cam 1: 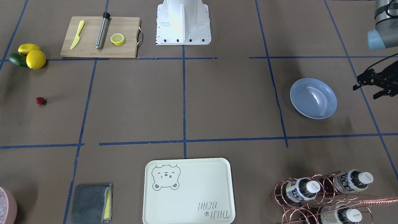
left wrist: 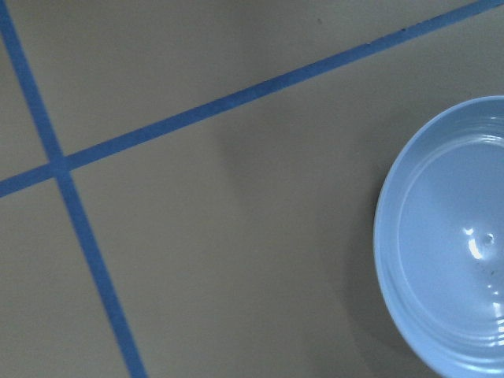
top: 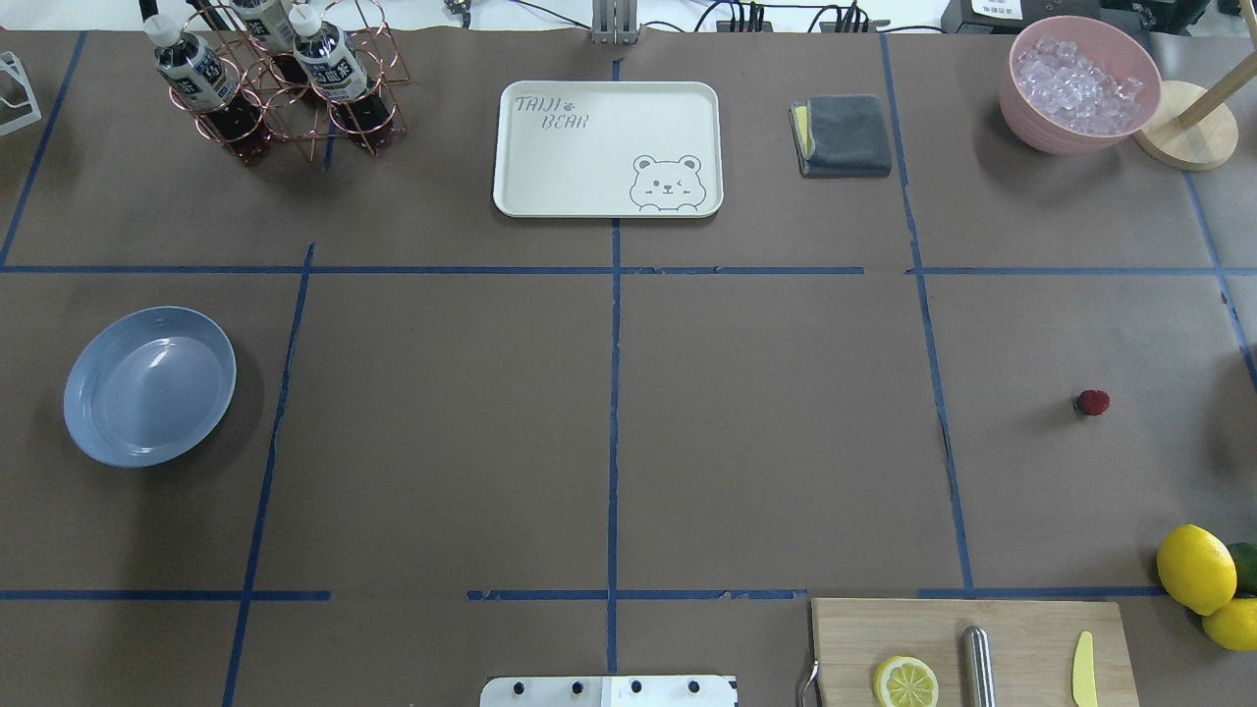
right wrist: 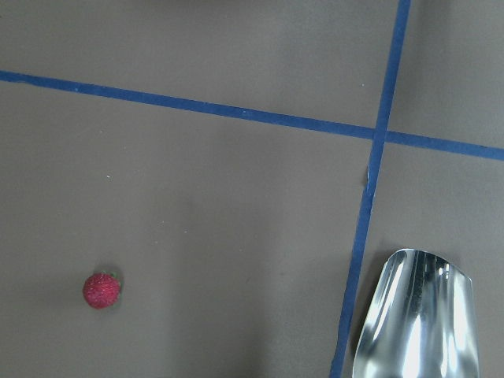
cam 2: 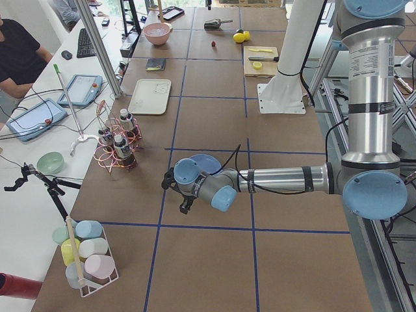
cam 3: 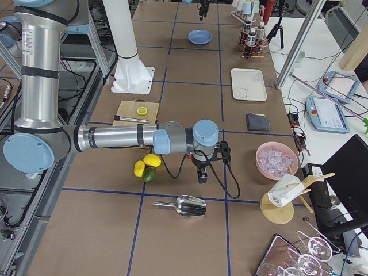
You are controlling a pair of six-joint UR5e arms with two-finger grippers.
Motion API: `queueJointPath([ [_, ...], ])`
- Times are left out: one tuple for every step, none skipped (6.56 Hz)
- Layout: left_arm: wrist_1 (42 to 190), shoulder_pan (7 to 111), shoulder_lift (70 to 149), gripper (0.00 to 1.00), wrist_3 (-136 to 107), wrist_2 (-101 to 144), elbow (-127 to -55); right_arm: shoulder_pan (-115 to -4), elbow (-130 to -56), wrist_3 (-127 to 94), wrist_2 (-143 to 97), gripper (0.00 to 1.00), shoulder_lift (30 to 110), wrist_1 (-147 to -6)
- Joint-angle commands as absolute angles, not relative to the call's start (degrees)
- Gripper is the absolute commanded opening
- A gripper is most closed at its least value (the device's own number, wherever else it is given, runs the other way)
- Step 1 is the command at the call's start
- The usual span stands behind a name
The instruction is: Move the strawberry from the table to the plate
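The strawberry (cam 1: 40, 100) (top: 1092, 402) (cam 2: 213, 44) lies alone on the brown-paper table (top: 766, 422), small and dark red. It also shows at the lower left of the right wrist view (right wrist: 101, 290). The light-blue plate (cam 1: 313, 98) (top: 149, 385) (cam 3: 199, 37) (left wrist: 449, 236) sits at the opposite end with nothing in it. My left gripper (cam 1: 364, 92) (cam 2: 174, 195) hovers just beside the plate, its fingers spread and holding nothing. The right gripper (cam 3: 202, 175) points down near the lemons. The side view shows it, and it is open.
A wooden cutting board (cam 1: 124, 49) carries a lemon slice, a yellow knife and a metal rod. Lemons and an avocado (cam 1: 17, 59) sit near the strawberry, with a metal scoop (right wrist: 417, 315) close by. A cream tray (cam 1: 192, 186), a bottle rack (cam 1: 323, 196), a cloth (cam 1: 91, 203) and an ice bowl (top: 1080, 88) line the operators' side.
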State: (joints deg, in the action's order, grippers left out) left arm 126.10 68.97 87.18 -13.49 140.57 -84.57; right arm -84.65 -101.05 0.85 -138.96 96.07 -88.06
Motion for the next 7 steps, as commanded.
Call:
queueJointPath([
  [126.92,64.62,91.04,0.98,-17.58,140.54,-80.70,-84.64,-100.81,0.70,-139.04,1.00,96.06,-87.45],
  [127.00,62.95,92.01,0.97,-17.58,140.54,-79.38,-84.64,-100.64,0.70,-139.04,1.00,96.06,-87.45],
  [127.00,61.54,93.07,0.95,-17.49,138.97,-78.84,-84.64,-100.55,0.70,-139.04,1.00,96.06,-87.45],
  [127.00,60.83,93.08,0.77,-17.58,136.87,-79.01,-84.64,-100.55,0.70,-139.13,1.00,96.06,-87.45],
  [127.00,60.82,93.08,0.11,-17.49,136.76,-79.10,-84.64,-100.55,0.70,-139.39,1.00,96.06,-87.36],
  [127.00,60.82,92.99,0.00,-17.66,136.76,-79.10,-84.64,-100.55,0.62,-139.48,1.00,96.06,-87.36],
  [127.00,60.82,92.99,0.00,-17.84,137.02,-79.71,-84.64,-100.72,0.53,-139.48,1.00,96.06,-87.36],
])
